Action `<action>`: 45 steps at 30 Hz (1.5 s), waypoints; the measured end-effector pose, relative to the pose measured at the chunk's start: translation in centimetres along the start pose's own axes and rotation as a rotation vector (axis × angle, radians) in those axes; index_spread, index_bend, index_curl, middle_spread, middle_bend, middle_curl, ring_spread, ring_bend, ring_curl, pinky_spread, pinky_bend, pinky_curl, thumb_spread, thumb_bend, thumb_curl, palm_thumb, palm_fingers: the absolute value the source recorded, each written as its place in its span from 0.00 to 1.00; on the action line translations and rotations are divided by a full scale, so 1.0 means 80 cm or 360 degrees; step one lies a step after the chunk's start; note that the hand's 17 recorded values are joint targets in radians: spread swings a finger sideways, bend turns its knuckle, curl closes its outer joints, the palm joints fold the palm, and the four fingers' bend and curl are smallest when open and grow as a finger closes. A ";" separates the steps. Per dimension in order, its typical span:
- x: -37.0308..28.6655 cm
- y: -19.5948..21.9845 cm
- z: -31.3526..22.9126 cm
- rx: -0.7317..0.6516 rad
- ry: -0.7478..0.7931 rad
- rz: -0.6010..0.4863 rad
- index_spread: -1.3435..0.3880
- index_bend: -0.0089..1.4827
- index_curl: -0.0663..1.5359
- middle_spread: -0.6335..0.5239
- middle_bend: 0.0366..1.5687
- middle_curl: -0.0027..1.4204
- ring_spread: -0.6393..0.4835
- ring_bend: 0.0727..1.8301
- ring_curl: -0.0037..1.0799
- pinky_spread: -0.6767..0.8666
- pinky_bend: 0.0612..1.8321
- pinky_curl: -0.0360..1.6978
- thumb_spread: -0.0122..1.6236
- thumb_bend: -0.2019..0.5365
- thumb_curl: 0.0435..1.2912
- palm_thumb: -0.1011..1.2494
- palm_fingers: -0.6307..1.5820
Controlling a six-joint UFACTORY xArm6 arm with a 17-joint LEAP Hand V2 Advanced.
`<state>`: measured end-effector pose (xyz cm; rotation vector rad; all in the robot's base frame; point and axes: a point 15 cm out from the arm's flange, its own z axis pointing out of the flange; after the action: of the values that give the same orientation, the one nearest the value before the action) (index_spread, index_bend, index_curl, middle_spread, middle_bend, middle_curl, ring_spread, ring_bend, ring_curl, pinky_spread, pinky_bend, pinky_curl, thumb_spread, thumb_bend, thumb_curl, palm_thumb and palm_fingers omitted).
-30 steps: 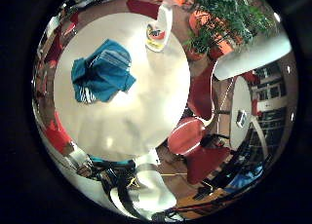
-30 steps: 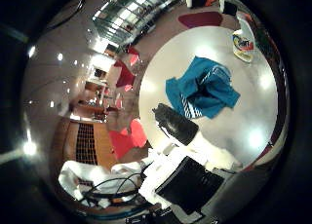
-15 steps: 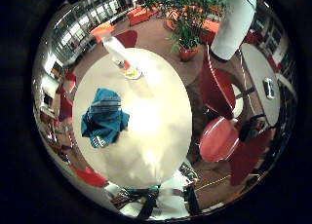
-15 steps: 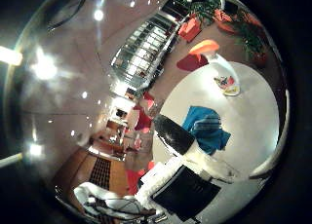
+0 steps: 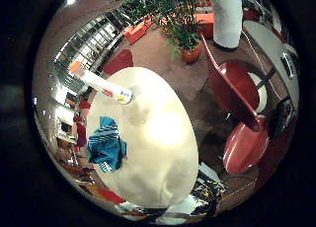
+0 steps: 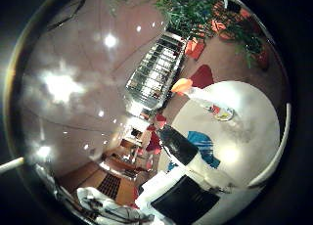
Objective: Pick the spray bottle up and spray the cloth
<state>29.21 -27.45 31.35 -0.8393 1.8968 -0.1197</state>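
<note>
A white spray bottle (image 5: 105, 86) with an orange top stands near the edge of a round white table (image 5: 158, 138). A teal cloth (image 5: 106, 144) lies crumpled on the same table, well away from the bottle. In the right thumb side palm view the bottle (image 6: 206, 101) stands on the table and the cloth (image 6: 207, 145) is partly hidden behind my finger. My right hand (image 6: 184, 176) is high above the table, far from both. One black-tipped finger (image 6: 174, 141) reaches out straight and touches nothing.
Red chairs (image 5: 240, 86) stand beside the table on a brown floor. A large green plant in an orange pot (image 5: 184, 25) and a white pillar (image 5: 226, 15) stand beyond them. A large gridded window wall shows in the room behind.
Both views have swung and moved in toward the bottle, so it looks bigger: the hand has turned and moved. The bottle and cloth lie where they were on the table.
</note>
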 end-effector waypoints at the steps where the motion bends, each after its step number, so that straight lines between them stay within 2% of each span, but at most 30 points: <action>1: 0.008 0.003 0.005 -0.0007 -0.0015 0.0014 0.70 0.10 0.21 0.70 0.19 0.27 0.75 0.27 0.27 0.70 0.26 0.21 0.69 0.25 0.20 0.49 0.35; 10: 0.045 -0.001 0.063 -0.0022 -0.0152 0.0097 0.71 0.10 0.20 0.71 0.18 0.26 0.76 0.28 0.26 0.70 0.27 0.20 0.68 0.24 0.21 0.49 0.34; 16: 0.055 -0.029 0.094 -0.0031 -0.0199 0.0113 0.71 0.10 0.20 0.72 0.19 0.26 0.76 0.28 0.26 0.70 0.28 0.19 0.68 0.24 0.21 0.49 0.33; 28: 0.022 -0.063 0.157 -0.0038 -0.0361 0.0091 0.72 0.11 0.20 0.72 0.18 0.25 0.75 0.28 0.26 0.70 0.27 0.19 0.67 0.24 0.20 0.46 0.34; 45: -0.035 -0.052 0.247 -0.0200 -0.0461 0.0040 0.72 0.11 0.21 0.72 0.19 0.26 0.75 0.28 0.25 0.70 0.27 0.18 0.66 0.24 0.20 0.46 0.34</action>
<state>48.40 -23.46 25.81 -0.8669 1.6535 0.1316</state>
